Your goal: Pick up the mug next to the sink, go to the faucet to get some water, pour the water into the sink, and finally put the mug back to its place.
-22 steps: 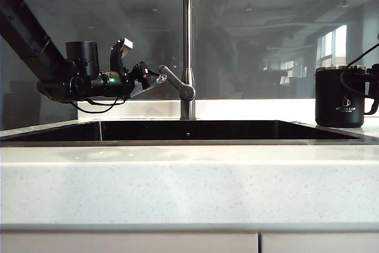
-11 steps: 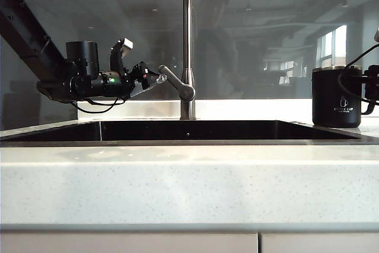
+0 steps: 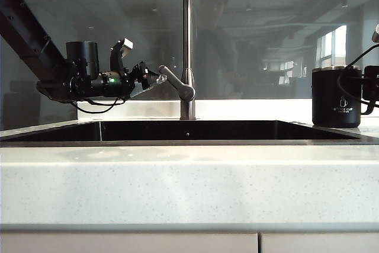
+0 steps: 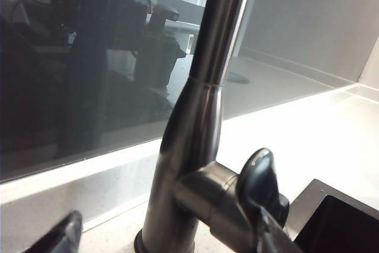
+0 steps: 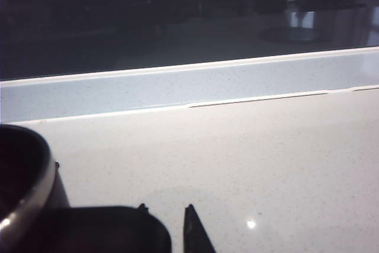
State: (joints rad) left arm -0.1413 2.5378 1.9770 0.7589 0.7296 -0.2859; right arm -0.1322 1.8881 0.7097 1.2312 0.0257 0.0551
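The black mug (image 3: 336, 104) stands upright on the counter right of the sink (image 3: 189, 141). In the right wrist view its metal rim (image 5: 34, 197) and black handle (image 5: 109, 229) fill the near corner. My right gripper (image 3: 371, 90) (image 5: 166, 208) sits at the handle with its jaws apart, and bare counter shows between the handle and one fingertip (image 5: 190, 213). My left gripper (image 3: 153, 79) (image 4: 172, 242) is open, straddling the faucet (image 3: 187, 39) (image 4: 198, 122) at its lever handle (image 3: 175, 85) (image 4: 260, 182).
A white speckled counter (image 3: 189, 182) runs along the front, and a low white ledge and dark reflective glass wall (image 3: 266, 39) stand behind the sink. A sink corner (image 4: 340, 220) lies just past the lever. Open counter (image 5: 266, 158) stretches beyond the mug.
The mug has shifted slightly left on the counter, and the right gripper beside it has moved a little at the frame's edge. The left arm has stayed still.
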